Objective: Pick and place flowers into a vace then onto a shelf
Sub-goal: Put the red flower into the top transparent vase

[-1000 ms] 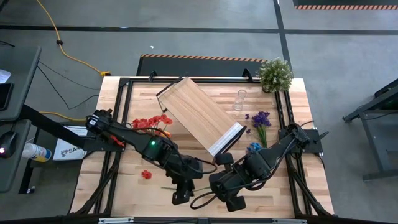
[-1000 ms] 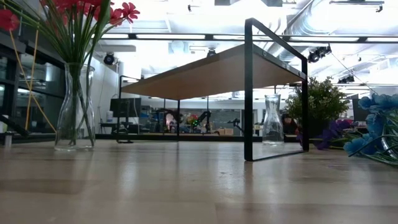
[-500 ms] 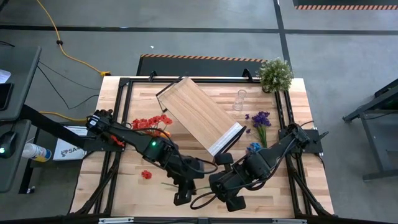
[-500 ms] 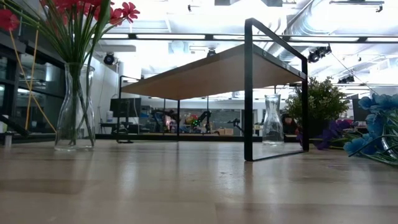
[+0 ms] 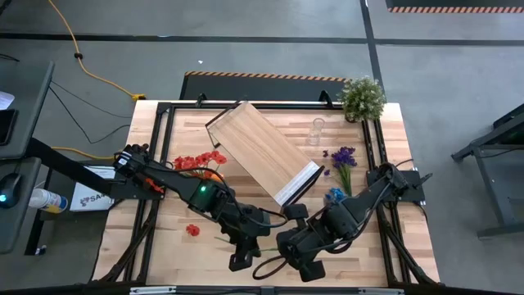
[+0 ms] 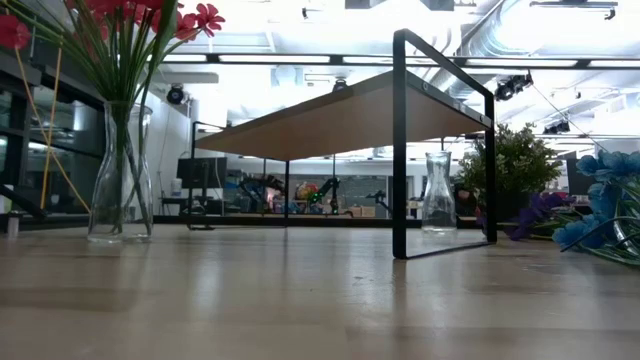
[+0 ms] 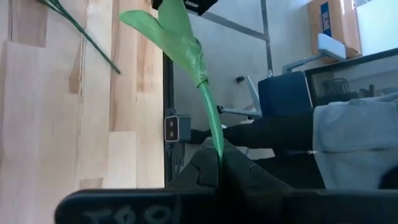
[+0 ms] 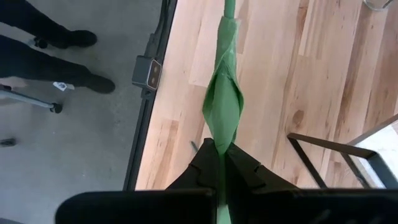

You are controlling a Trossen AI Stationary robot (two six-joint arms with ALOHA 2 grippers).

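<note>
Stem (image 7: pixel 211 118) pinched in left tool (image 7: pixel 219 163), right tool (image 8: pixel 219 163) likewise

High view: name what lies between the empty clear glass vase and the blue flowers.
Purple green-stemmed flowers lie between the clear glass vase and blue flowers, per the high view.

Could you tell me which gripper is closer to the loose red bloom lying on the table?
The left gripper: the red bloom lies just off its outer side, while the right gripper sits farther along the table's near edge, beyond the left one.
</note>
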